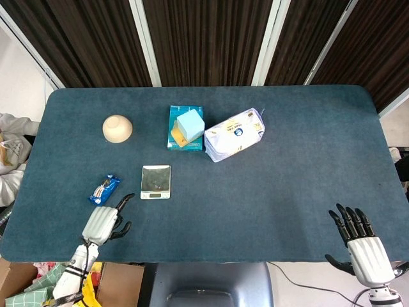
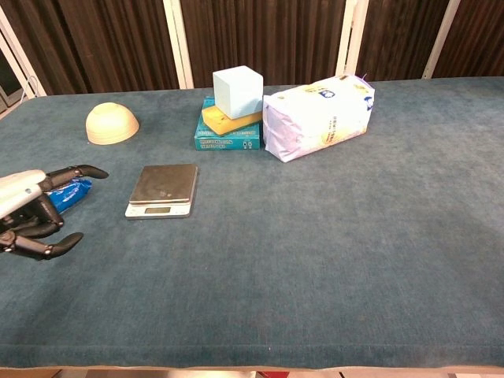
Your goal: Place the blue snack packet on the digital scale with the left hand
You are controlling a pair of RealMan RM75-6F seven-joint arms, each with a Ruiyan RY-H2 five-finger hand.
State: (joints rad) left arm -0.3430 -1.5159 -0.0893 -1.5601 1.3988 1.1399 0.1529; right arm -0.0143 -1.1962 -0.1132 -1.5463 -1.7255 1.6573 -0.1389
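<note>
Although the blue snack packet (image 1: 104, 189) lies flat on the table (image 1: 268, 185) to the left of the digital scale (image 1: 156, 181), we have not yet taken hold of it. Our left hand (image 1: 102, 222) hovers just short of its near end, empty, fingers partly curled and reaching toward it; in the chest view the hand (image 2: 31, 211) partly hides the packet (image 2: 69, 194).

We judge the packet to be light, soft and crinkly, with a slick film wrapper that could slide out of a loose pinch, and its contents may crush under a hard squeeze. The best hold looks to be across its narrow width near the middle, thumb on one long edge and fingers on the other, so it does not sag or swing.

The scale has a flat metal plate with nothing on it, and bare cloth lies between it and the packet. Farther back sit an upturned wooden bowl (image 1: 117, 128), a teal box (image 1: 172, 131) with a pale blue cube (image 1: 191, 123) on top, and a white bag (image 1: 234, 134), the box and bag close together. Our right hand (image 1: 364, 243) hovers empty at the near right edge, fingers apart
</note>
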